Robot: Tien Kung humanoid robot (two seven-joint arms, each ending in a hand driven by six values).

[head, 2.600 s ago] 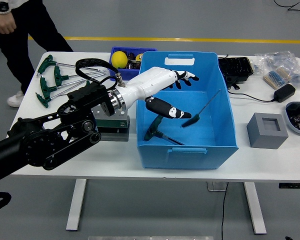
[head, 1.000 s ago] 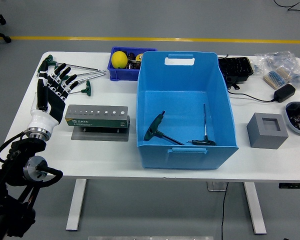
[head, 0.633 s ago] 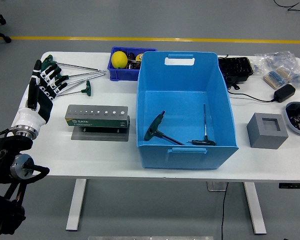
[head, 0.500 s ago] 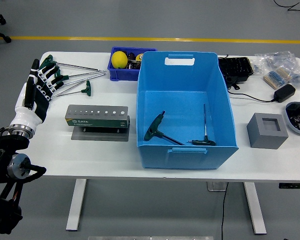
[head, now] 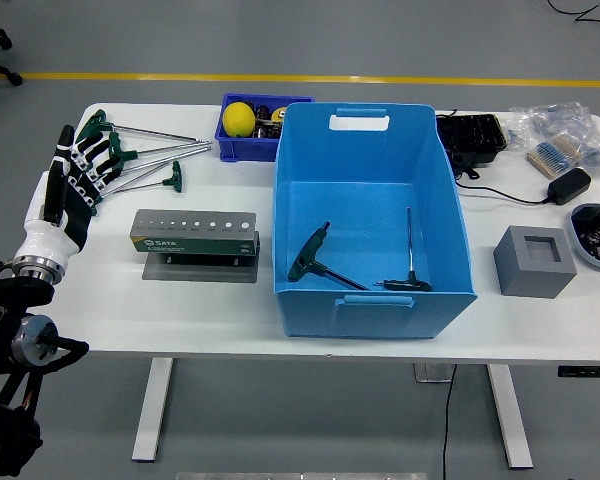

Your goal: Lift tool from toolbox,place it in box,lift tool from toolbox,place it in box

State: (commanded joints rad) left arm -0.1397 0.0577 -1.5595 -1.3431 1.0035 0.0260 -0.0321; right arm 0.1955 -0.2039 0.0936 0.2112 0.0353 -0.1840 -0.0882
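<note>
the left hand stands upright at the table's left edge, black fingers with white bands spread and straight, holding nothing. its fingertips overlap the green t-shaped handles of the loose hex keys, whose thin steel shafts fan out to the right on the white top; whether they touch cannot be told. just right of the hand and nearer lies the toolbox, a long dark green holder with a row of round holes on a grey base. further right stands the box, a deep blue plastic bin with cut-out handles; inside lie two t-handle keys, one at the front left, another with its handle by the front wall further right. behind it a small blue tray holds a yellow ball.
</note>
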